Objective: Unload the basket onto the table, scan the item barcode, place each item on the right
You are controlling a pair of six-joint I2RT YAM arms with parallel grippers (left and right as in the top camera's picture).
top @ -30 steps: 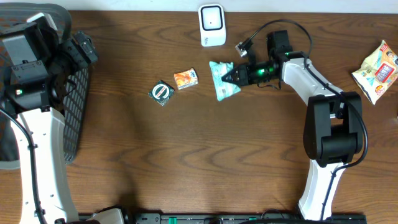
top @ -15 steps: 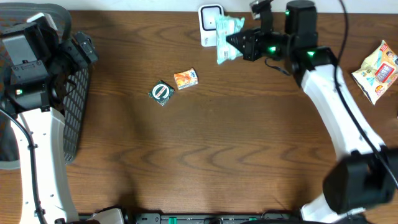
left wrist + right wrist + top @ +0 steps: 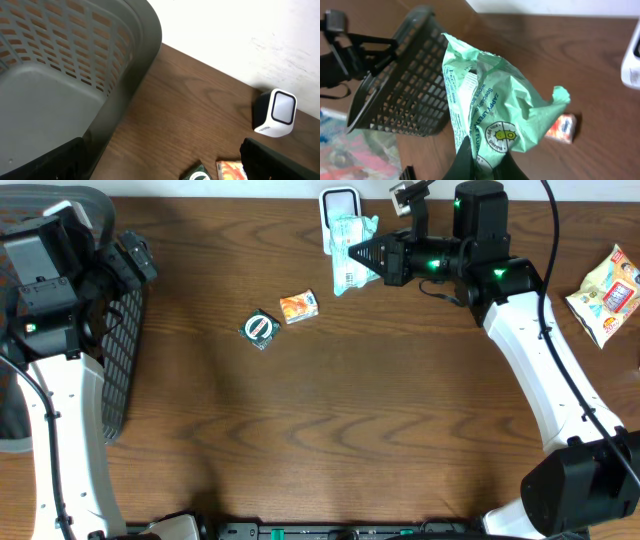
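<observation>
Mint-green and crinkled, the packet [image 3: 352, 248] hangs at the top centre of the overhead frame. It is pinched at one edge by the right gripper [image 3: 372, 255], whose jaws are closed tight on the film. The packet is lifted off the table [image 3: 330, 430], just in front of the white scanner [image 3: 338, 198], and partly covers it from above. In the right wrist view its printed face fills the middle of the frame, and the scanner is only a sliver at the right edge. No barcode can be made out on the side shown.

Pick-up and carry look done, and presenting the packet seems under way. What is left, by this reading, is to turn the barcode toward the scanner window and get a read.

Lower left of the packet lie a small orange pack [image 3: 298, 306] and a square dark-green packet with a round white emblem [image 3: 260, 329], both apart from either arm. At the far left the left gripper [image 3: 135, 255] hovers over the grey basket [image 3: 120, 370], jaws spread wide and empty.
</observation>
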